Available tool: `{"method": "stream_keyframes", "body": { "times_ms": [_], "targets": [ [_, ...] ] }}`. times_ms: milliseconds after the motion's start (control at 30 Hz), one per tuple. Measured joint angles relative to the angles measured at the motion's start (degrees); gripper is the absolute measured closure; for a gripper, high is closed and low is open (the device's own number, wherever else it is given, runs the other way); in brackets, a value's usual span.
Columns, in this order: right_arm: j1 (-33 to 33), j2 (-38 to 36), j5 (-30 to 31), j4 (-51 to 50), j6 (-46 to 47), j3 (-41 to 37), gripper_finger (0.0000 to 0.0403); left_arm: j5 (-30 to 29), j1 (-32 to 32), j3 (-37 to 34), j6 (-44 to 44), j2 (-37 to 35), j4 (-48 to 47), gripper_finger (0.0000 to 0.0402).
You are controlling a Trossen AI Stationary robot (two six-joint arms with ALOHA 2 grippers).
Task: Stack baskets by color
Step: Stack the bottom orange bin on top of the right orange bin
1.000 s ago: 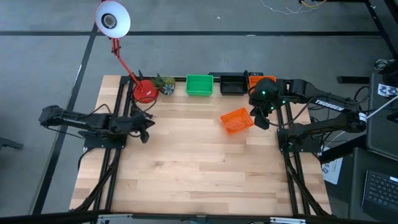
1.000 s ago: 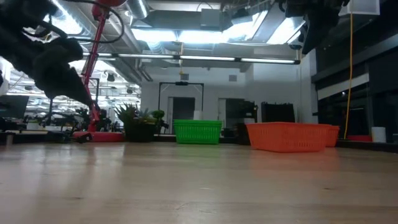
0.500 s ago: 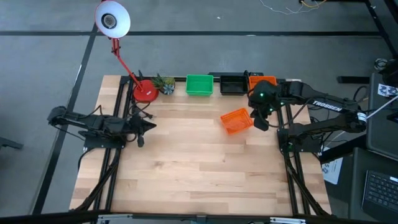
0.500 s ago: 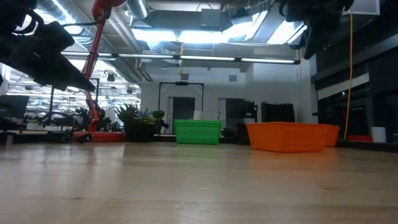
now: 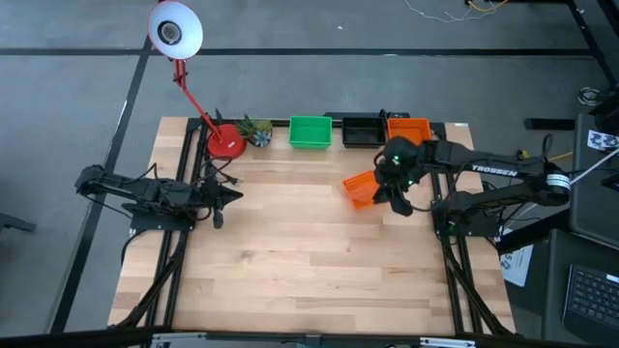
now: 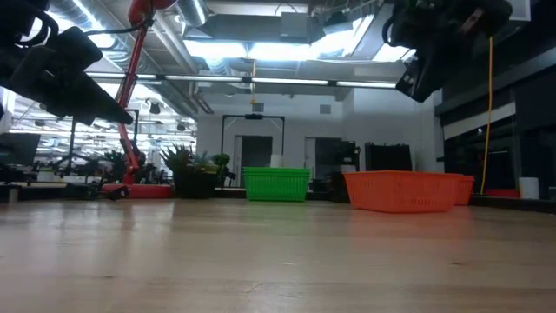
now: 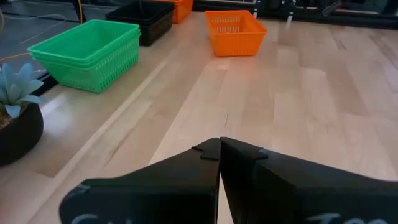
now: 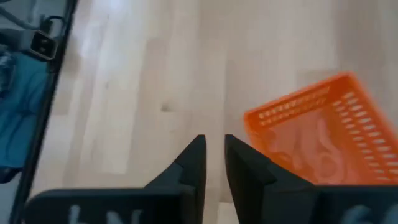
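A loose orange basket rests upright on its base on the wooden table, right of centre; it also shows in the right wrist view and the low view. Along the far edge stand a green basket stack, a black basket and another orange basket. My right gripper hovers above the loose basket's right end, its fingers a narrow gap apart with nothing between them. My left gripper is shut and holds nothing, above the table's left part.
A red-based desk lamp and a small potted plant stand at the far left, the plant also in the left wrist view. Bare wood stretches across the table's middle and near half.
My right gripper has come down and toward the table's left, over the loose orange basket's right end, tipping as it went. My left arm has drawn its elbow in and rolled its wrist, then kept still. The baskets have not moved.
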Motion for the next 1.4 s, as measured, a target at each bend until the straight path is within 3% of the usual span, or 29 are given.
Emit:
{"method": "stream_keyframes", "body": {
  "times_ms": [100,500,800,1000,1133,1300,1400],
  "targets": [
    [0.0,0.0,0.1,1.2,0.0,-2.3,0.0314,0.0,0.0,0.0,0.0,0.0,0.0,0.0402],
    [0.9,1.2,12.6,9.9,-2.9,-10.0,0.0209,0.0,0.0,0.0,0.0,0.0,0.0,0.0402],
    [5.2,8.4,16.8,11.8,-6.6,-10.8,0.0196,0.0,0.0,0.0,0.0,0.0,0.0,0.0402],
    [6.1,14.2,25.6,13.7,-6.3,-10.8,0.0197,0.0,0.0,0.0,0.0,0.0,0.0,0.0402],
    [6.6,17.0,26.1,16.6,-5.9,-10.8,0.0229,0.0,0.0,0.0,0.0,0.0,0.0,0.0401],
    [8.3,17.3,26.8,16.5,-5.2,-9.0,0.0373,0.0,0.0,0.0,0.0,0.0,-0.1,0.0402],
    [10.2,16.4,33.4,12.5,-2.6,-5.5,0.0393,0.0,0.0,0.0,0.0,0.0,-0.1,0.0402]
  ]
}}
